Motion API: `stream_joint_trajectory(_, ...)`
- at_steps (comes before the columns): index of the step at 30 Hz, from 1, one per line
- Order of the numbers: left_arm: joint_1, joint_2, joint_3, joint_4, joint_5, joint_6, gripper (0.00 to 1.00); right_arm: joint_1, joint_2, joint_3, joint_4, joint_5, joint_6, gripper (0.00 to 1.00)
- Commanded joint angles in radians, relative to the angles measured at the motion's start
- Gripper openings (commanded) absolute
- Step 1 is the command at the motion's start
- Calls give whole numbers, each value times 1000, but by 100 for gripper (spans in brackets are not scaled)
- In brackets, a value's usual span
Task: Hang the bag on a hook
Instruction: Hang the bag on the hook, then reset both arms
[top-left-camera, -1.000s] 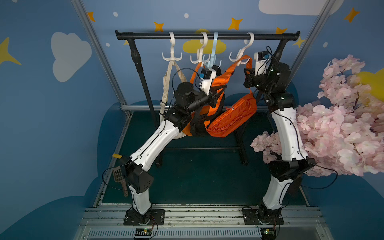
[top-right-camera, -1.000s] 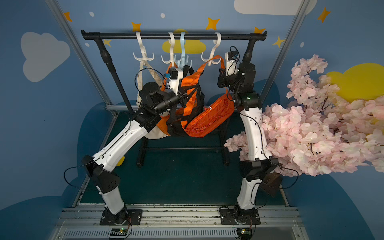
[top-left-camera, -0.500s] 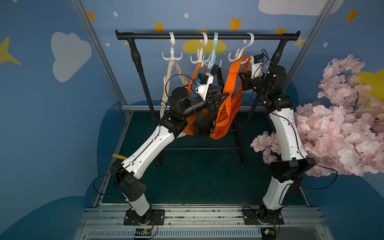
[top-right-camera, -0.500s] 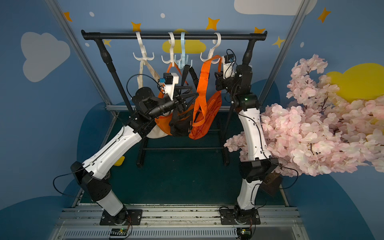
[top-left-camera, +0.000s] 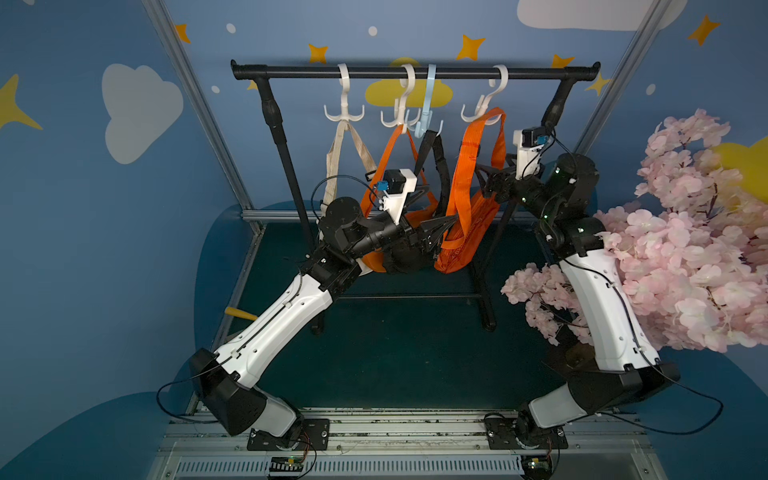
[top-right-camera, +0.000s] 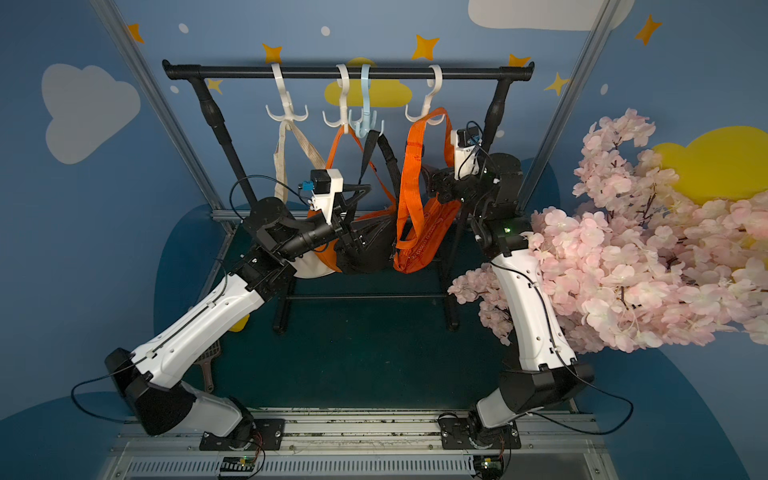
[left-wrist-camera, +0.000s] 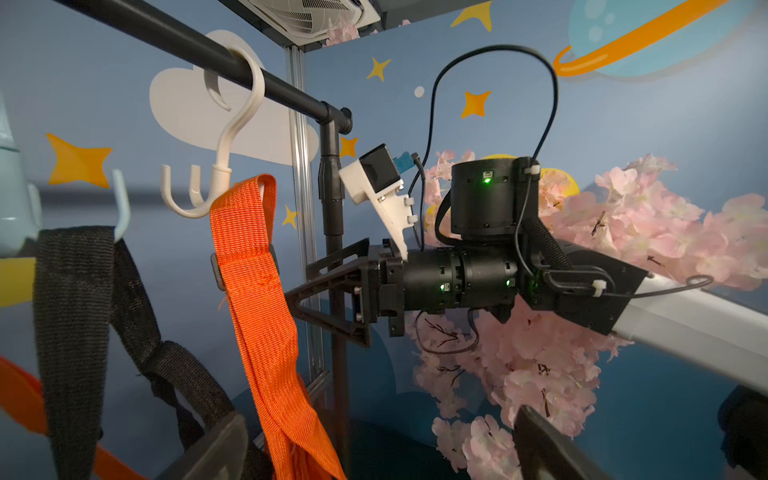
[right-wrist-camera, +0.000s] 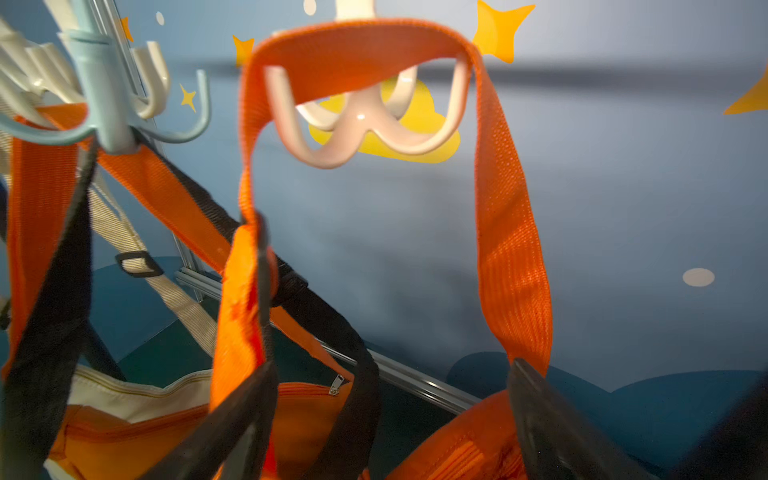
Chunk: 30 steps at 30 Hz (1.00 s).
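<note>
The orange bag (top-left-camera: 465, 239) (top-right-camera: 422, 241) hangs by its orange strap (left-wrist-camera: 249, 291) (right-wrist-camera: 357, 45), which is looped over the rightmost white hook (top-left-camera: 484, 110) (top-right-camera: 426, 112) (left-wrist-camera: 216, 183) (right-wrist-camera: 357, 120) on the black rail (top-left-camera: 415, 72). My left gripper (top-left-camera: 442, 228) (left-wrist-camera: 382, 449) is open beside the lower strap and bag and holds nothing. My right gripper (top-left-camera: 486, 183) (left-wrist-camera: 299, 282) (right-wrist-camera: 386, 428) is open just right of the strap. In the right wrist view its fingers (right-wrist-camera: 232, 424) flank the two strap runs without pinching either.
A cream bag (top-left-camera: 345, 166), a second orange bag (top-left-camera: 374, 257) and a black bag (top-left-camera: 403, 257) hang from the other hooks to the left. Pink blossom branches (top-left-camera: 685, 249) crowd the right arm. The rack's uprights (top-left-camera: 286, 166) and base bars stand on the dark floor.
Both grippers have gone from shut to open and let go of the orange bag. It swung down from lying sideways and now hangs straight from the hook. The left arm has lowered.
</note>
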<state>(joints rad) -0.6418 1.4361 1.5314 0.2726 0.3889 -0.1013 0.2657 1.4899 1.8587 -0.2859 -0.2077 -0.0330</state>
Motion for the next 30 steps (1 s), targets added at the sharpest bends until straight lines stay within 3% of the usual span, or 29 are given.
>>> stream_joint_trajectory(1, -1, -126, -97, 14, -87, 83, 99, 37, -86, -103, 18, -10, -30, 87)
stream_joint_trajectory(9, 1, -569, -495, -107, -453, 222, 100, 193, -354, -615, 138, 11, -30, 87)
stream_joint_trajectory(16, 22, -917, -811, -185, -786, 283, 100, 319, -395, -932, 167, 151, 24, 87)
stream_joint_trajectory(18, 42, -946, -889, -171, -868, 306, 100, 318, -425, -1015, 205, 244, 61, 87)
stream_joint_trajectory(21, 112, -948, -1006, -112, -895, 299, 100, 290, -488, -1157, 330, 333, 38, 87)
stream_joint_trajectory(23, 193, -942, -1070, -105, -857, 217, 100, 240, -520, -1228, 364, 409, 29, 87)
stream_joint_trajectory(26, 278, -904, -1136, -69, -786, 122, 100, 120, -533, -1296, 390, 421, 77, 88)
stream_joint_trajectory(30, 347, -757, -1243, 97, -780, 114, 100, 55, -487, -1371, 471, 538, 76, 88)
